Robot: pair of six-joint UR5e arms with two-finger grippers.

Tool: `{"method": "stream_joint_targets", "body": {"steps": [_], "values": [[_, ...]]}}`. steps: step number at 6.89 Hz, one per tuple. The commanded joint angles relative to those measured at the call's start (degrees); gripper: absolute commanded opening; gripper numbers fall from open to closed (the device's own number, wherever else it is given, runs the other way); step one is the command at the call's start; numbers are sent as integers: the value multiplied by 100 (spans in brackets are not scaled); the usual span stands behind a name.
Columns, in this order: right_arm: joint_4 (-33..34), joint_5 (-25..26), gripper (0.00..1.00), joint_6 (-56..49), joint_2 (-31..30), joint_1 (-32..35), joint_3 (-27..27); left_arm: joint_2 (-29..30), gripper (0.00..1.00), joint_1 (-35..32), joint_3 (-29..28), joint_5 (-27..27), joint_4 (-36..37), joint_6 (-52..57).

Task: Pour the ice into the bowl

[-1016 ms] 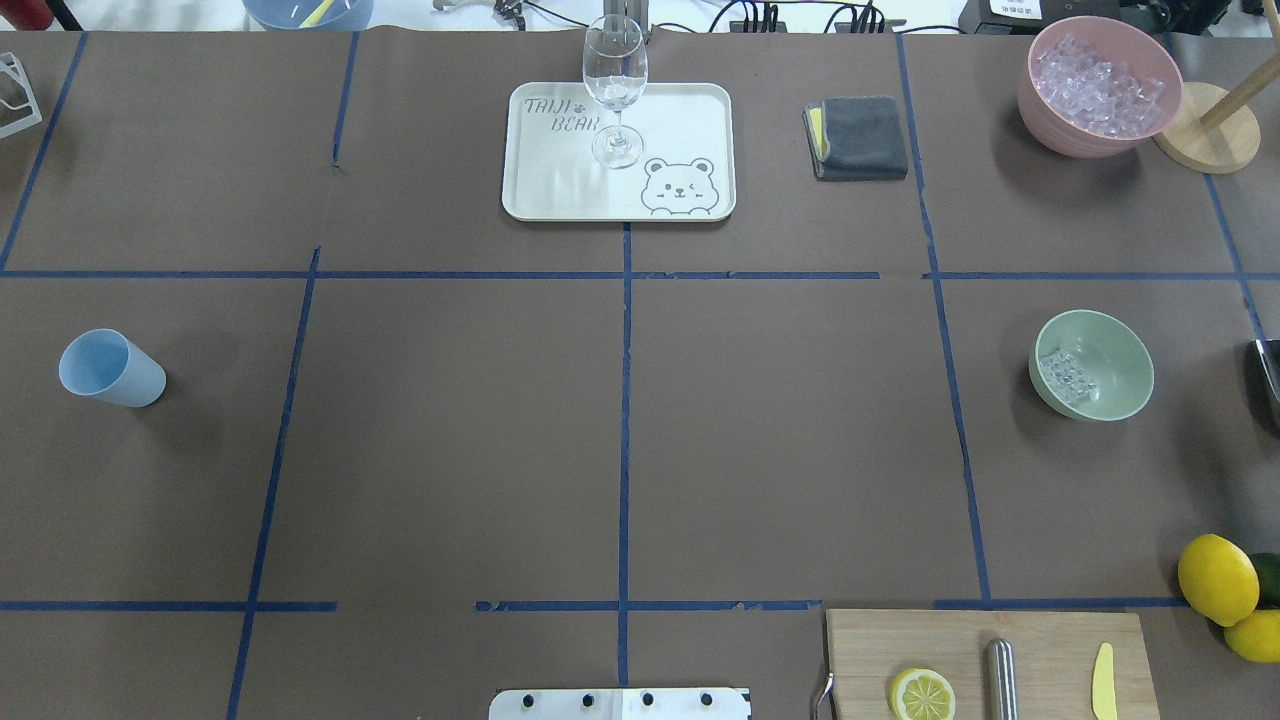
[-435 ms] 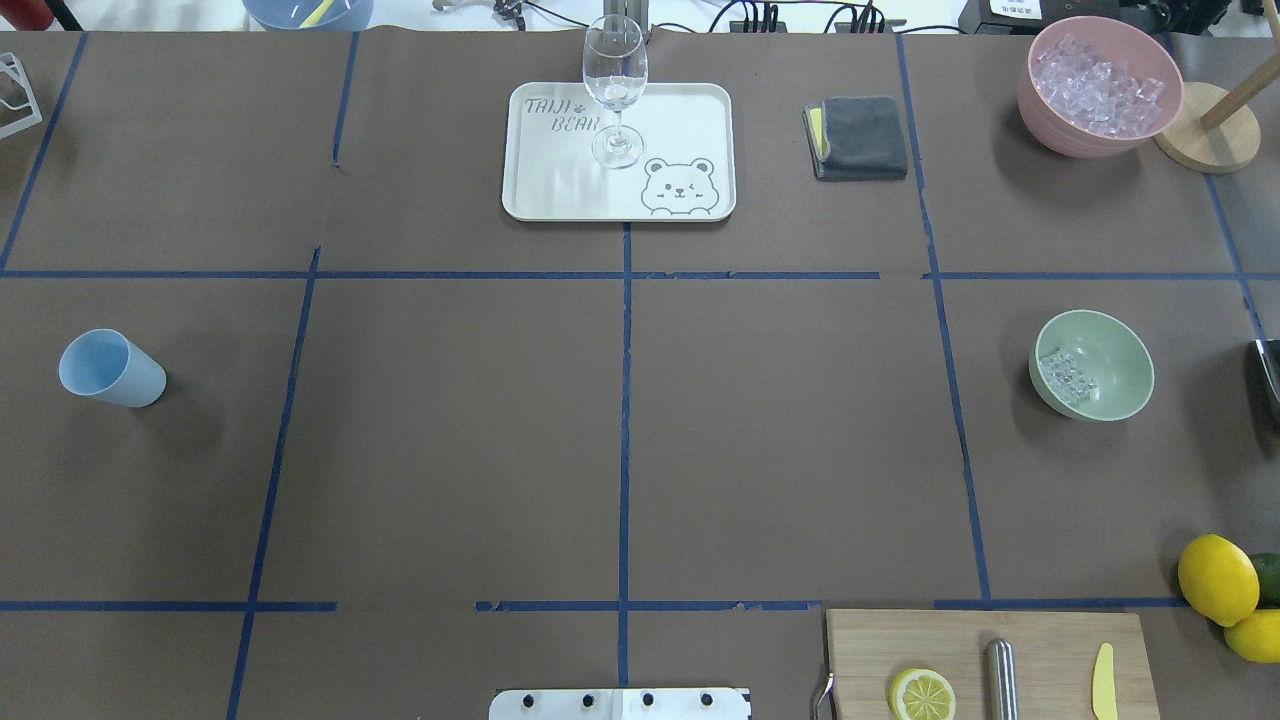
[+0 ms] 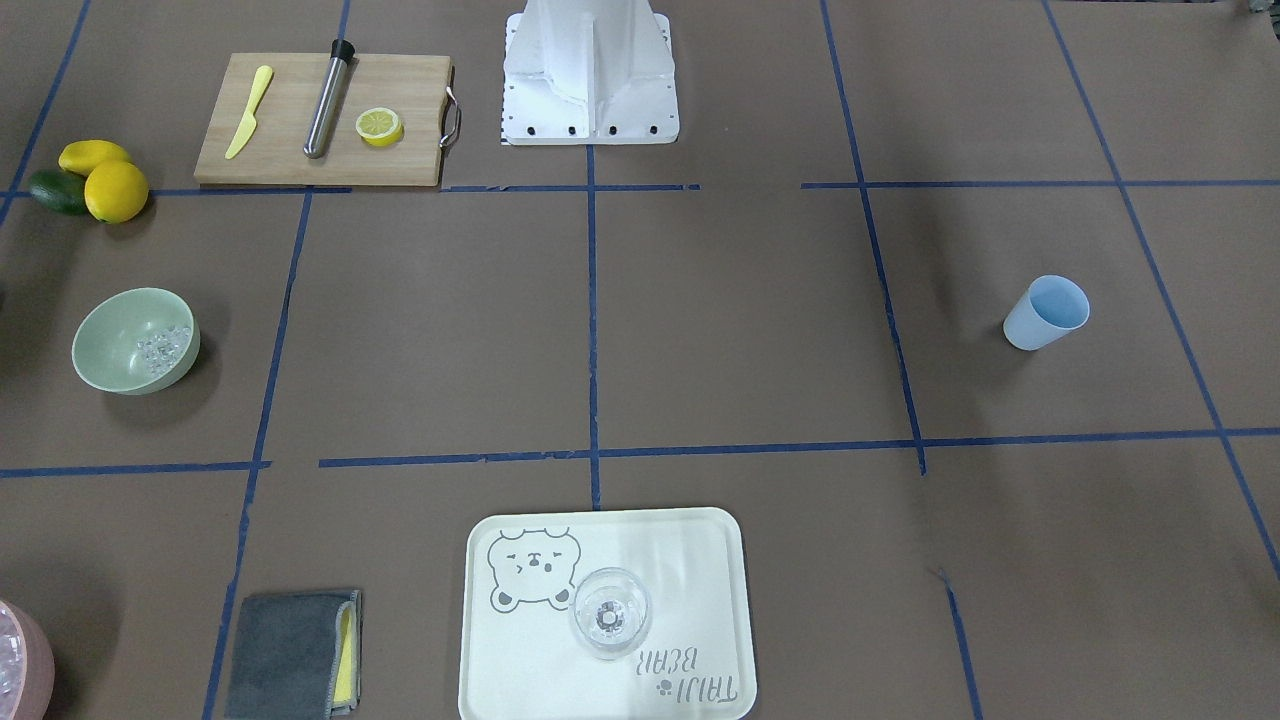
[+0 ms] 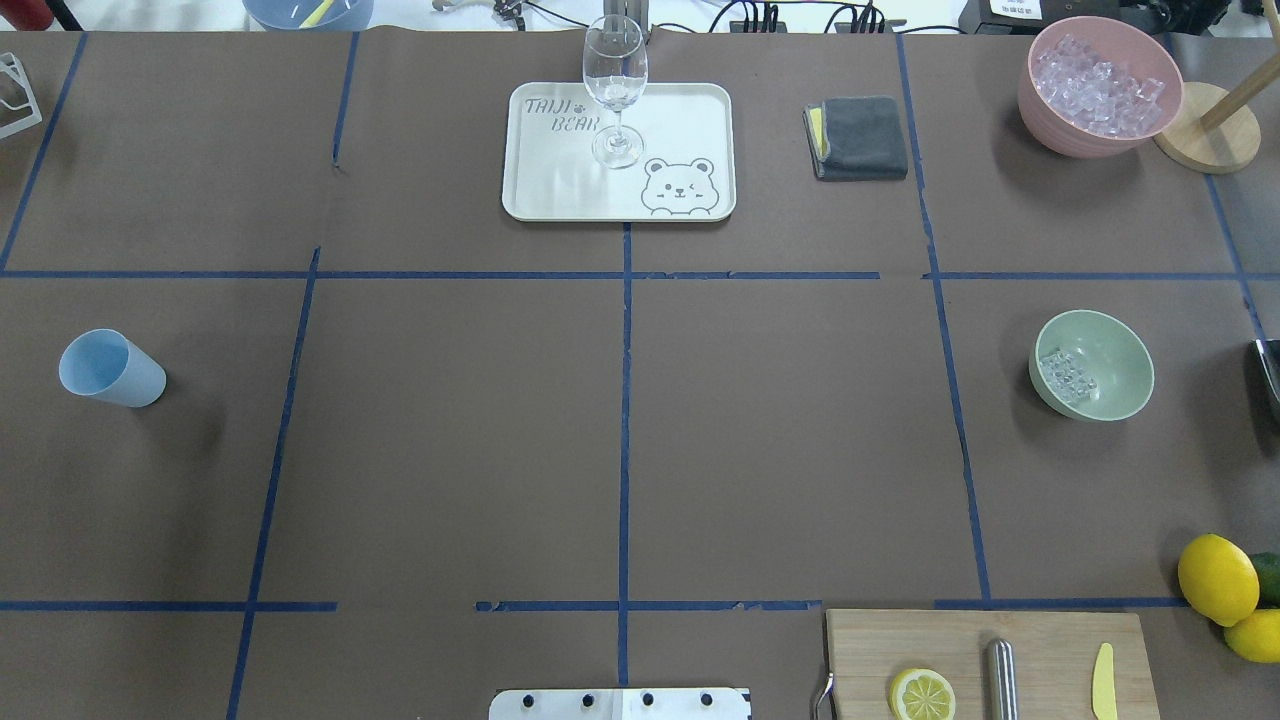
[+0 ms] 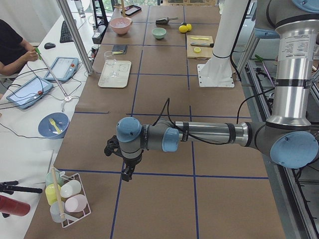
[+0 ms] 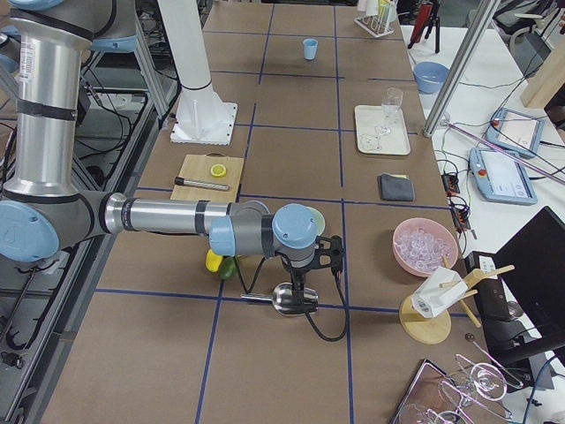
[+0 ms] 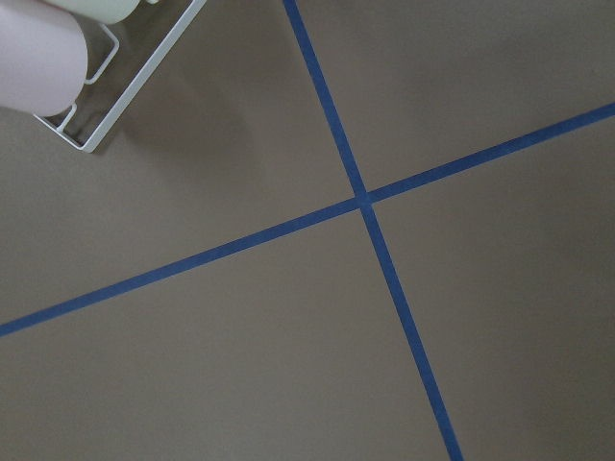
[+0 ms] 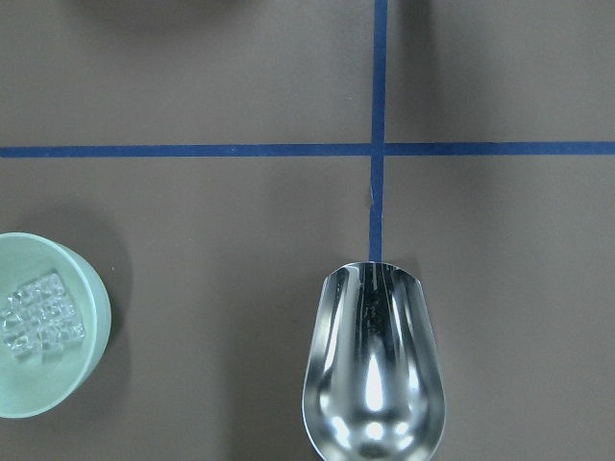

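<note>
The mint-green bowl (image 4: 1110, 370) stands at the table's right side with a handful of ice (image 4: 1064, 375) in it. It also shows in the front view (image 3: 110, 345) and the right wrist view (image 8: 82, 360), with ice (image 8: 38, 312) inside. An empty metal scoop (image 8: 375, 370) lies under the right wrist camera, right of the bowl. My right gripper (image 6: 300, 276) is over the scoop (image 6: 290, 299); it does not grip it. My left gripper (image 5: 127, 173) hangs over a tape crossing at the far left; I cannot tell its state.
A pink bowl (image 4: 1040, 115) full of ice stands at the back right beside a wooden stand (image 4: 1205, 140). A light blue cup (image 4: 110, 368), a tray (image 4: 680, 110) with a wine glass (image 4: 615, 90), a grey cloth (image 4: 858, 137), a cutting board (image 4: 1040, 650) and lemons (image 4: 1218, 578) are also there. A cup rack (image 5: 67, 199) sits near the left gripper.
</note>
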State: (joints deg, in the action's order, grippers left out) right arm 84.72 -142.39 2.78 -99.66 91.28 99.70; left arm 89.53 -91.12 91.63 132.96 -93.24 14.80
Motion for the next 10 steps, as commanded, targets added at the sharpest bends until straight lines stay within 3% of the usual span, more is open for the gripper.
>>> {"method": "stream_joint_targets", "body": {"steps": [1, 10], "values": [[1, -219, 100, -14, -18, 47, -29, -5, 100, -2, 30, 264, -19, -920], [-8, 476, 100, -49, -36, 214, 15, 3, 100, 7, -13, 274, -247, -1084]]}}
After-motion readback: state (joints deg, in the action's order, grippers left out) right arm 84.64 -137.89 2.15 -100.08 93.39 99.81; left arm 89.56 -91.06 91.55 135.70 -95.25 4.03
